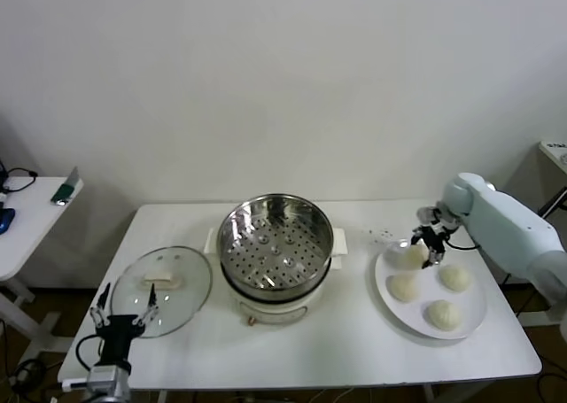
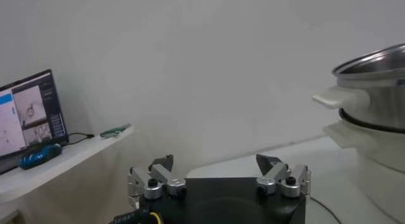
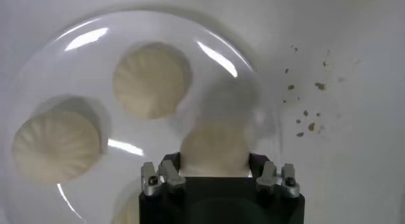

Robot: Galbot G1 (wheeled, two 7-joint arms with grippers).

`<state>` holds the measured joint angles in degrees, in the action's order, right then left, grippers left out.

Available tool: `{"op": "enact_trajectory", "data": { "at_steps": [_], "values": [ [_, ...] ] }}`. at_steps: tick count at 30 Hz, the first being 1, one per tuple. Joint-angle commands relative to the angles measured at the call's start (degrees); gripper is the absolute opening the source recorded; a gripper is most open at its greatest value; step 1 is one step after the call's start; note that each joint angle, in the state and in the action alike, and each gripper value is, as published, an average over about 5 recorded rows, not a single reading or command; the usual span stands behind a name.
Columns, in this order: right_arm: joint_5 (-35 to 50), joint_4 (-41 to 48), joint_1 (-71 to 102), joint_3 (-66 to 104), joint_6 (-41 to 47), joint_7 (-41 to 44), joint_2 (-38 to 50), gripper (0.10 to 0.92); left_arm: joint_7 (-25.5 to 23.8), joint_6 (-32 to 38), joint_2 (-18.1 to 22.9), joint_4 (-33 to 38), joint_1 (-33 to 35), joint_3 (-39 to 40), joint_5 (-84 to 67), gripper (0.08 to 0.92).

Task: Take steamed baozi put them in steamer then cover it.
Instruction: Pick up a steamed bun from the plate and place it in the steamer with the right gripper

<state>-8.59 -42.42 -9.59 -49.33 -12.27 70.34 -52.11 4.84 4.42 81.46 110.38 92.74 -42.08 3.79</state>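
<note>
One white table [image 1: 337, 350] carries everything, and the steamer [image 1: 275, 244] stands at its middle: one shiny steel pot on a white base, its perforated tray bare. Left of the steamer, just beside it, lies one cover [image 1: 162, 288], a clear glass lid flat on the table with its cream handle up. Right of the steamer, apart from it, sits one white plate [image 1: 474, 323].

Four steamed baozi are on that plate. Three lie free: one nearest the steamer [image 1: 404, 287], one farther from it [image 1: 454, 277], one at the plate's near edge [image 1: 443, 313]. The fourth baozi [image 1: 411, 254], at the plate's far edge, sits between the jaws of the right gripper [image 1: 427, 246], which are closed against its sides; in the right wrist view this bun [image 3: 213, 152] is blurred, so whether it touches the plate cannot be told.

The left gripper [image 1: 125, 317] hangs at the table's front edge over the near rim of the cover, well left of the steamer, its jaws spread wide with nothing between them. In the left wrist view only the steamer's edge [image 2: 373, 92] shows, cut off.

A few dark crumbs [image 1: 383, 236] dot the table between steamer and plate.
</note>
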Motion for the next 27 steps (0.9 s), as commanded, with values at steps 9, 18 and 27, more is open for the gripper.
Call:
{"op": "enact_trajectory", "data": {
  "at_steps": [9,18,27],
  "values": [
    [5.5,-17.5,-26.1,-17.6,-13.7,2.7,-7.4,0.702,-0.2,0.0,0.7,0.0,0.5,0.3,0.2,0.823],
    [-7.2,-24.1,-26.4,-13.9,-22.7,1.4,-18.3,0.704,-0.4,0.1,1.6,0.0,0.9,1.0,0.3,0.823],
    [-17.7,-24.8,-19.5,-9.8,-27.0,0.3,-27.1,0.708,-0.4,-0.3,1.3,0.5,1.0,1.4,0.8,0.823]
  ]
}}
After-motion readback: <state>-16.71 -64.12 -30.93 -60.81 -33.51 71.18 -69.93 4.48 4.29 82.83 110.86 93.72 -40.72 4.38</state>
